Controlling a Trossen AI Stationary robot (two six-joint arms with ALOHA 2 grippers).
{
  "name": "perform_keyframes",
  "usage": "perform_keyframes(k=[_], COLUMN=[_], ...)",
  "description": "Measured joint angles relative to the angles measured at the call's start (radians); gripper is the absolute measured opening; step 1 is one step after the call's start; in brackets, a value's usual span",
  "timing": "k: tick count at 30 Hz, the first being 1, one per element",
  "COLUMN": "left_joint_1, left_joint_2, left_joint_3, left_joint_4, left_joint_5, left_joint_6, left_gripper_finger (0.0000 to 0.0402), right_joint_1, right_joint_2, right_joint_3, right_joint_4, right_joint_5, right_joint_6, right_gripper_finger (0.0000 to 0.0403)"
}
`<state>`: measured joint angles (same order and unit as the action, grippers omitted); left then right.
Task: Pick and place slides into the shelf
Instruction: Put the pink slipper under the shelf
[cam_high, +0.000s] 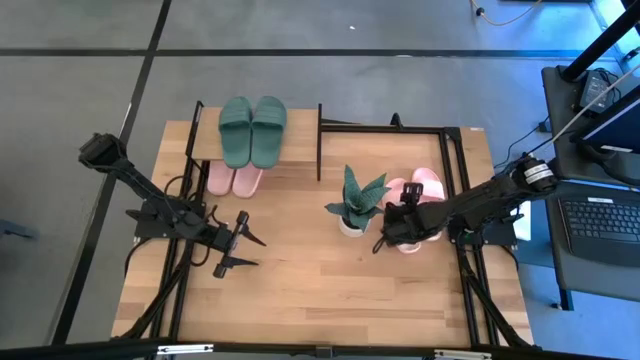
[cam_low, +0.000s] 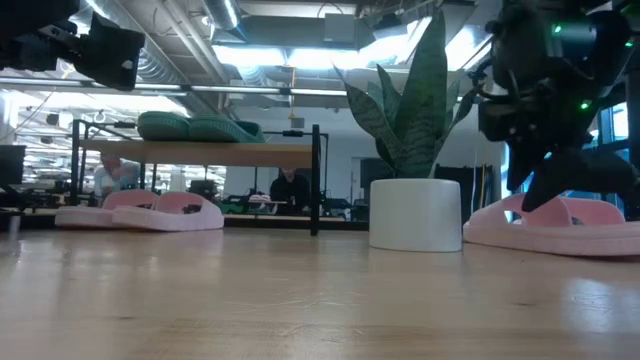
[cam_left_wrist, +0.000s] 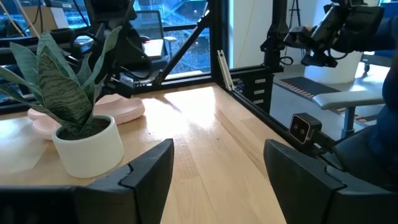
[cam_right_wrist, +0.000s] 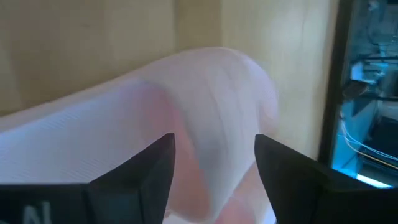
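On a pale, fine-grained wooden table (cam_high: 330, 285), the left gripper (cam_high: 238, 244) hovers with its two dark, tapering fingers (cam_left_wrist: 149, 174) spread apart and nothing between them, well short of the shelf (cam_high: 200, 135), a thin black metal frame under a light wooden board. A dark green pair of slides (cam_high: 252, 130), soft and ribbed, sits on that top board, and a pale pink pair (cam_high: 233, 180) pokes out from the lower level, beyond and to one side of this pincer. Between the two arms stands a potted plant (cam_high: 355, 203), its stiff, banded, sword-shaped leaves rising from a smooth white round pot (cam_low: 415, 214) that partly screens the second pink pair of slides (cam_high: 425, 190) from the left arm. The right gripper (cam_high: 405, 224) sits directly over that pair at the table's right side, its matte black fingers (cam_right_wrist: 143, 171) open and straddling the rounded, finely ribbed strap of a pink slide (cam_right_wrist: 205, 118); the fingers have not closed on it. Black frame rails (cam_high: 465, 240) run along the table's edge just behind this arm, and a laptop (cam_high: 600, 215) rests on a side stand beyond.
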<state>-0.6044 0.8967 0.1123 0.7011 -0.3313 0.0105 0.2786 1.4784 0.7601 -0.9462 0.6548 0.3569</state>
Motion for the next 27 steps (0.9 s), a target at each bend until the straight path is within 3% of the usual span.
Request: perform_keyframes(k=[4,7,15,20,27], left_joint_1=[0.000,0.000,0.000,0.000,0.000], left_joint_2=[0.000,0.000,0.000,0.000,0.000], left_joint_3=[0.000,0.000,0.000,0.000,0.000], left_joint_4=[-0.009,-0.012,-0.012,-0.012,-0.012], left_joint_5=[0.000,-0.001,-0.001,-0.001,-0.001], left_joint_6=[0.000,-0.001,-0.001,-0.002,-0.005], left_gripper_finger=[0.0240,0.0240,0.0240,0.0240,0.0240], right_joint_1=[-0.016,-0.021,-0.021,-0.021,-0.018], right_joint_2=[0.008,0.006,0.005,0.005,-0.040], right_joint_3=[0.000,0.000,0.000,0.005,0.079], right_joint_4=[0.001,0.001,0.001,-0.003,-0.122], right_joint_5=[0.003,0.003,0.000,-0.016,-0.182], right_joint_6=[0.002,0.002,0.001,-0.001,0.006], right_gripper_finger=[0.0209,0.0177,0.0021,0.0018,0.0012])
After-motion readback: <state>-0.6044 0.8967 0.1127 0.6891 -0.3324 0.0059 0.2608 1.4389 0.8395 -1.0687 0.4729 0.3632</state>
